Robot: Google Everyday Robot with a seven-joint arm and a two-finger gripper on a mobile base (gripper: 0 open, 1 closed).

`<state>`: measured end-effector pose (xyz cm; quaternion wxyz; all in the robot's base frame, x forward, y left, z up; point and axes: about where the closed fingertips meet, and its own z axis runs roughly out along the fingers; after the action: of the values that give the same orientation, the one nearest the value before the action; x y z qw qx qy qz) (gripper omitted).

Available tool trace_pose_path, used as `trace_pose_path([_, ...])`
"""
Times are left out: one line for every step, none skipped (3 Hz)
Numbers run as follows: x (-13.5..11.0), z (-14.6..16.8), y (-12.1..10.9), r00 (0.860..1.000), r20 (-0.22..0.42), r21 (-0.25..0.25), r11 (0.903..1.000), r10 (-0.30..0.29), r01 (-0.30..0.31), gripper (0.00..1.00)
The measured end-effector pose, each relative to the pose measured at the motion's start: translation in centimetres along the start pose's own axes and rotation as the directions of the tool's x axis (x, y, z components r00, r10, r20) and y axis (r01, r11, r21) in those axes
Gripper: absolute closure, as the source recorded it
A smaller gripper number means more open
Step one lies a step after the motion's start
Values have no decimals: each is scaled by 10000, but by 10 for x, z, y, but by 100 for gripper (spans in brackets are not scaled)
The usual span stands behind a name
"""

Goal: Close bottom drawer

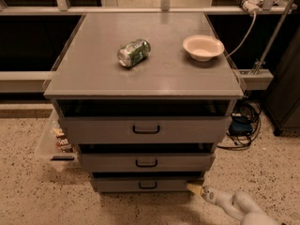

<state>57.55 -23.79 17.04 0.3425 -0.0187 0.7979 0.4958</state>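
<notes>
The grey cabinet (140, 74) has three drawers. The bottom drawer (117, 184) is the narrowest front, with a small black loop handle (147, 185) at its centre, and a dark gap shows above it. My gripper (196, 188) is at the end of the white arm (234, 204) in the lower right, low by the floor. Its yellowish tip is at the bottom drawer's right end, touching or nearly touching the front.
A green can (133, 52) lies on its side on the cabinet top, and a white bowl (203, 47) stands to its right. A clear bin with packets (56, 142) sits on the floor at the left. Cables and a blue box (241, 125) lie at the right.
</notes>
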Motion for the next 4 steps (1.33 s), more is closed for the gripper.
trace_pose_path([10,-44,-6,9986,-308,722,9965,436,-413,100])
trace_pose_path([21,-106,-3,9928,-275,1784,9778,1164,-1097,100])
trace_pose_path([33,-111,13,9886,-374,1779,9744,1460,-1372,82])
trace_pose_path([36,-108,13,9879,-410,1738,9747,1495,-1403,57])
